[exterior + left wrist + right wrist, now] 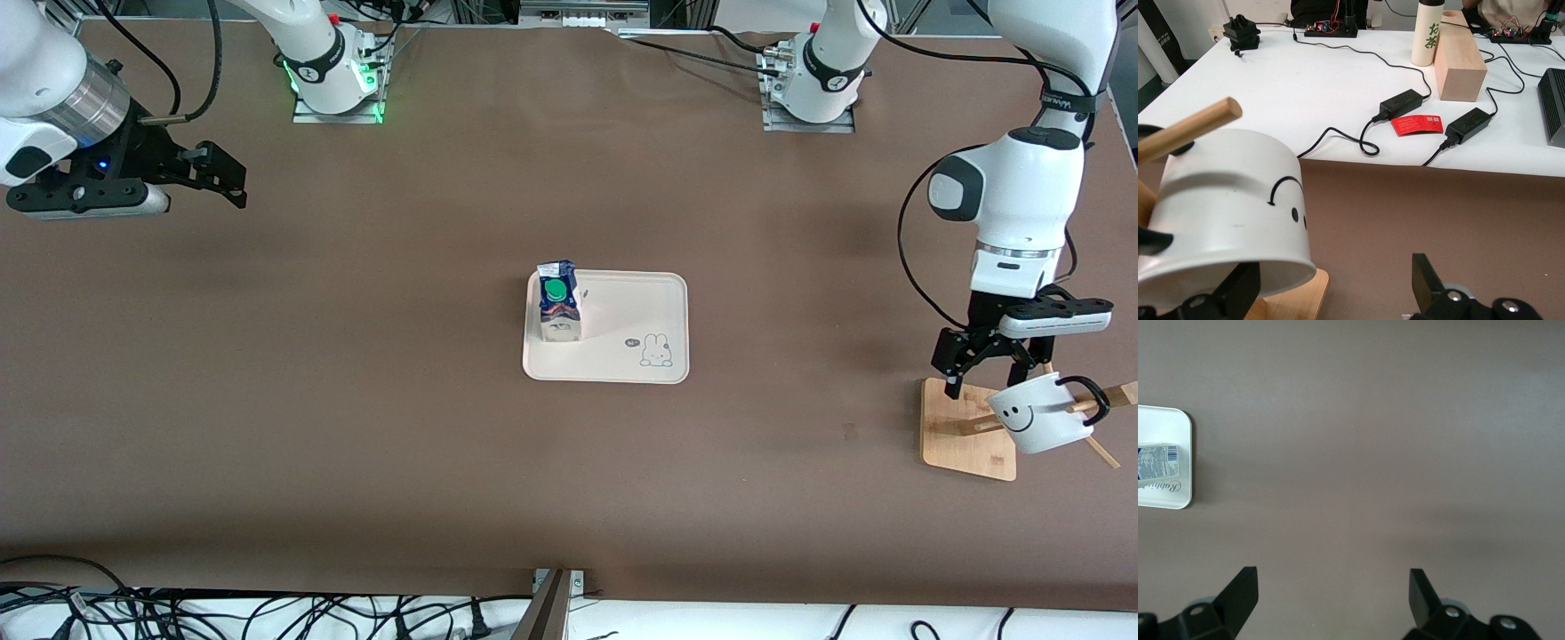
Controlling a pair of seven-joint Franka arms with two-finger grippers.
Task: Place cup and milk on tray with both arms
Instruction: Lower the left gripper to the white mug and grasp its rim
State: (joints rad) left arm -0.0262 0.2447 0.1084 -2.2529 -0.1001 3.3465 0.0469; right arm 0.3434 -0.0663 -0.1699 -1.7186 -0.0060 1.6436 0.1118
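The cream-white tray (633,307) lies in the middle of the table. The milk (559,302) stands upright on the tray's end toward the right arm; both also show in the right wrist view, the tray (1175,499) and the milk (1158,463). The cup (1038,414) hangs tilted on a peg of the wooden rack at the left arm's end of the table. My left gripper (982,378) is open at the cup, and in the left wrist view (1331,287) the rim of the cup (1225,207) lies partly between its jaws. My right gripper (233,182) is open and empty above bare table at the right arm's end, as the right wrist view (1331,587) also shows.
The square wooden rack base (965,436) carries slanted pegs, one peg (1185,130) going through the cup. A white desk (1305,93) with cables, power adapters, a wooden block (1458,57) and a bottle adjoins the table's edge. Cables (222,613) lie along the nearest edge.
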